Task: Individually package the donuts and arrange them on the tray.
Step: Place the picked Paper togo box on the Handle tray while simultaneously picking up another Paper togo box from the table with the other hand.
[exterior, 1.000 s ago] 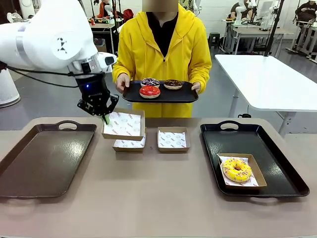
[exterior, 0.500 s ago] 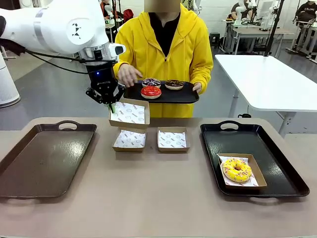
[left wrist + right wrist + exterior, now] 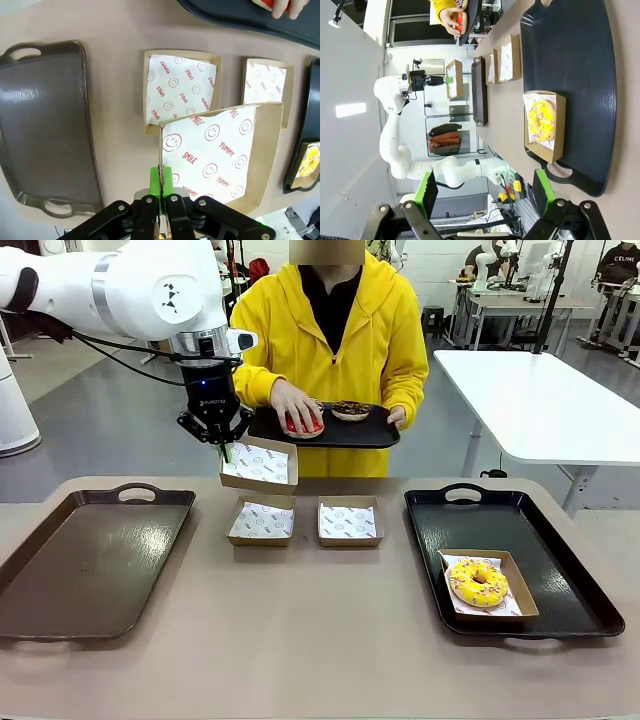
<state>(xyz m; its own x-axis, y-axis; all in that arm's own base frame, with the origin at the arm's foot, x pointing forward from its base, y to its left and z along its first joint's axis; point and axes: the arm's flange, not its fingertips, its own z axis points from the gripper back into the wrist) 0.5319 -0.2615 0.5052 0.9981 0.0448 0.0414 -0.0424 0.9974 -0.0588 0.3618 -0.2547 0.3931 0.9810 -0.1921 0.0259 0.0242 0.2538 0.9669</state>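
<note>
One donut done, by my count: the yellow donut (image 3: 478,583) sits in its box (image 3: 510,562) at the near end of the black tray (image 3: 560,570), and that looks like the only packaged piece so far. The right gripper (image 3: 485,190) hangs off that tray's handle end, jaws spread wide with nothing between them. Well left of the black tray lies a brown tray (image 3: 90,560), bare. Between the two, slightly farther back, the left empty box (image 3: 260,521) and the right empty box (image 3: 350,521) wait on the table. Beyond them, in the air, the left gripper (image 3: 226,452) has its jaws pinched shut on the rim of the lifted box (image 3: 260,464), which is tilted. Farthest off, left of the black tray's far end, the person holds a serving tray (image 3: 370,432). The person's hand (image 3: 298,405) covers the red donut (image 3: 300,427), with the chocolate donut (image 3: 350,410) alongside. At least two boxings remain, I'd say, plus the arranging.
</note>
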